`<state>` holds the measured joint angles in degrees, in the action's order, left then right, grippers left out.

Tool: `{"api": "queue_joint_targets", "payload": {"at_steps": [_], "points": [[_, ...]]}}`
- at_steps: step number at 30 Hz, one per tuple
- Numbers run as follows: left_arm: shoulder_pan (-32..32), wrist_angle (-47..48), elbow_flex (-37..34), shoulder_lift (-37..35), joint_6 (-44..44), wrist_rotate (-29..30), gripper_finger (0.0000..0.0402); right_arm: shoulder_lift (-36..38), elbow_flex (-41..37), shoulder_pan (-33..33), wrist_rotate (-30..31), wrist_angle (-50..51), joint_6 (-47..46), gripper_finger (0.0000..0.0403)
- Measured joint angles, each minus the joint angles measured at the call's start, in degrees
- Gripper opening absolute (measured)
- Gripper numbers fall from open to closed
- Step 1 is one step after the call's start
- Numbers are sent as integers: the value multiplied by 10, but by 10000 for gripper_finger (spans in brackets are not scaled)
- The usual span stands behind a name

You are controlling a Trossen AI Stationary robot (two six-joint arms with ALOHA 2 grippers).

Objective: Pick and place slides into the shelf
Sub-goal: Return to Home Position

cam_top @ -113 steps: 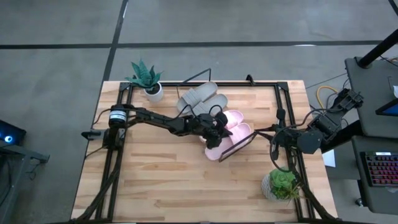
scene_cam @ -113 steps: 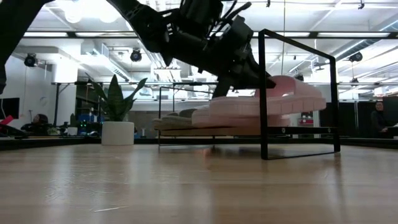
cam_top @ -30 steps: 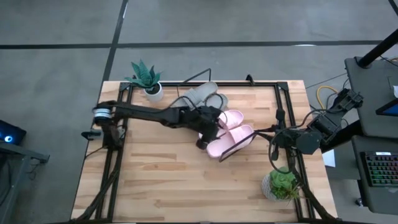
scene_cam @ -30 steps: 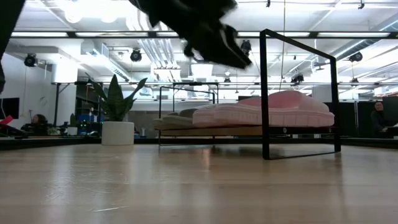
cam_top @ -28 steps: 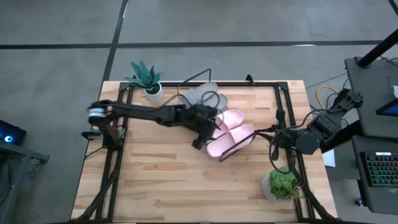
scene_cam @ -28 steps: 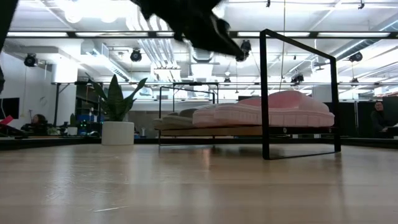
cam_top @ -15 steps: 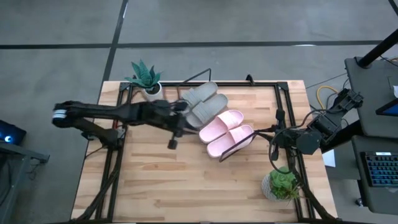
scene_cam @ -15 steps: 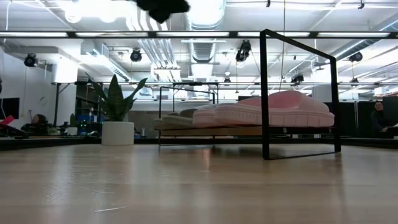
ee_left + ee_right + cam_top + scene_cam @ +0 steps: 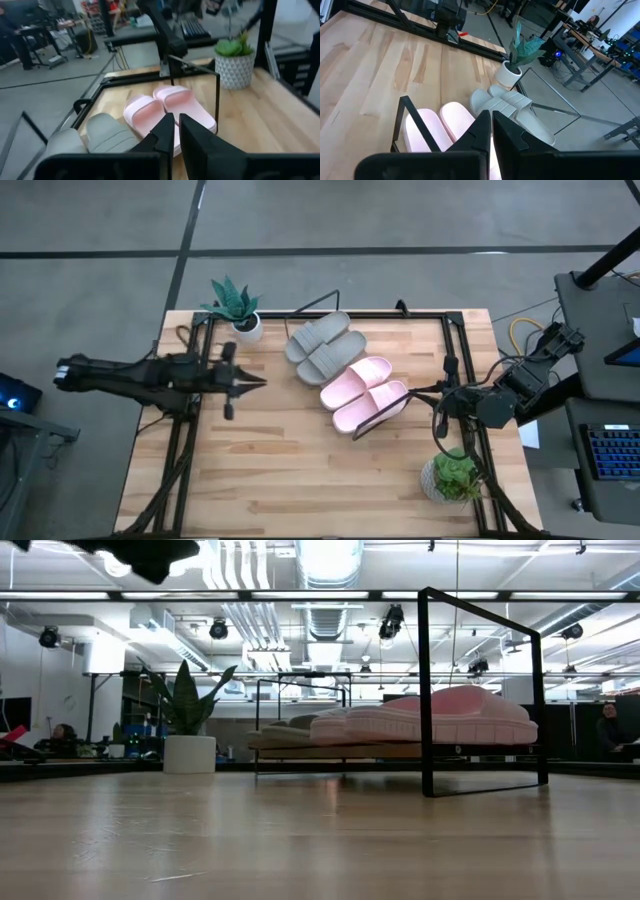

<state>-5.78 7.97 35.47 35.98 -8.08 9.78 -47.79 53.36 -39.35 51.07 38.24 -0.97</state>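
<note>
Two pale pink slides [image 9: 365, 392] and two grey slides [image 9: 322, 345] lie side by side, soles down, on the slanted wood shelf [image 9: 340, 751] with its black wire frame [image 9: 425, 690]. In the low view the pink slides [image 9: 430, 715] sit in front of the grey ones [image 9: 285, 730]. My left gripper [image 9: 258, 381] hovers shut over the table's left part, pointing toward the slides, well clear of them; its wrist view shows the pink pair [image 9: 160, 107] ahead. My right gripper [image 9: 440, 392] waits shut at the table's right edge, beside the shelf.
A potted plant [image 9: 235, 308] stands at the far left corner, another [image 9: 455, 477] near the right near corner. Black rails [image 9: 190, 430] run along the table's left and right sides. The bare planks [image 9: 310, 480] of the near half offer free room.
My left gripper has pulled back from above the pink slides toward the table's left edge, rising out of the low view's centre. The near pink slide has settled lower on the shelf; the grey slides have stayed where they were.
</note>
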Motion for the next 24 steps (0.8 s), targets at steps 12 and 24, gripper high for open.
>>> {"api": "queue_joint_targets", "payload": {"at_steps": [12, 24], "points": [[0, 0, -134, -210, 34, 29, 12, 0, -1, 0, 0, 0, -7, 9], [0, -18, -260, -345, 61, 32, 12, 0, -3, 0, 0, 2, -16, 9]]}}
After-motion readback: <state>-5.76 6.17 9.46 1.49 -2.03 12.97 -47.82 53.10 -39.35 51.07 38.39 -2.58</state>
